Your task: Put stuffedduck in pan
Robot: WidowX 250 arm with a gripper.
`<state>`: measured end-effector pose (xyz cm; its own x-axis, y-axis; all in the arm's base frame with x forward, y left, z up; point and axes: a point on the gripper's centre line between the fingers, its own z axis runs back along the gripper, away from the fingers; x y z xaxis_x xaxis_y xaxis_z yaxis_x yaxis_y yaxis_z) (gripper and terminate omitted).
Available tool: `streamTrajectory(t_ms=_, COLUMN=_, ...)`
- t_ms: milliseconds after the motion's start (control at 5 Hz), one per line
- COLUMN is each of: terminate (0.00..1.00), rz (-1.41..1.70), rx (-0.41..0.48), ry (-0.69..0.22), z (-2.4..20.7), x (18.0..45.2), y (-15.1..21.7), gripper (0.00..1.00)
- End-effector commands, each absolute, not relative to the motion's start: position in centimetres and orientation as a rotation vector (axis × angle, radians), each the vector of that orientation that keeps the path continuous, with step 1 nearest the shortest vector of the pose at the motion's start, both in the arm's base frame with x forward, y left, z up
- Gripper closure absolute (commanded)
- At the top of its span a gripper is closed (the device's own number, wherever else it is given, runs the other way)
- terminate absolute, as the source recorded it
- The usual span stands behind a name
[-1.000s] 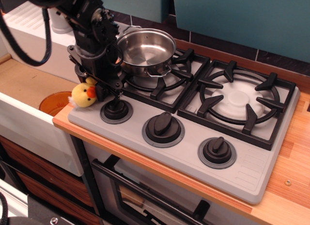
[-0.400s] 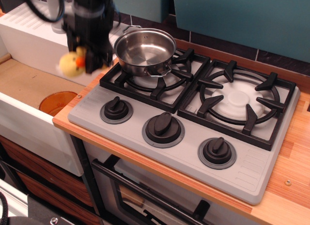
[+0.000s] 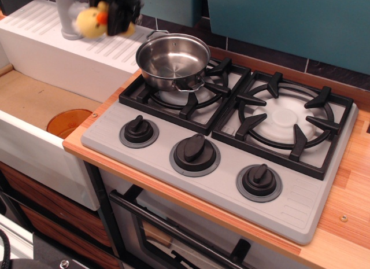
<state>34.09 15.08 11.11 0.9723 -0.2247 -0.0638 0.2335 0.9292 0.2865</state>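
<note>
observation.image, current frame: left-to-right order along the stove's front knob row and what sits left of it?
Orange disc in the sink → left knob → middle knob → right knob → wooden counter. Farther back, the stuffedduck held in the gripper sits left of the pan.

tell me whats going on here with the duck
A robot arm has the duck clamped in its pincer and holds it up in the air, above the sink side and left of the stove. The pan sits empty on the left burner grate, down and to the right of the duck. So the duck is picked up but not yet in the pan.
</note>
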Motion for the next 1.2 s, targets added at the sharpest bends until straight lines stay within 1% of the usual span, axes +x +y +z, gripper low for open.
streamTrajectory(t_ms=0, terminate=0.00, rz=-0.248, rx=0.281, ry=-0.008, z=14.3, x=37.1, y=14.3, gripper=1.00)
streamTrajectory(t_ms=400, terminate=0.00, rz=-0.237, rx=0.286, ry=-0.081, z=14.4, x=36.4, y=11.9, gripper=1.00)
streamTrajectory(t_ms=600, terminate=0.00, rz=-0.225, rx=0.303, ry=-0.097, z=14.1, x=36.3, y=10.5, gripper=1.00)
streamTrajectory(t_ms=1000, terminate=0.00, rz=-0.236, rx=0.320, ry=-0.130, z=13.9, x=36.9, y=9.3, gripper=1.00)
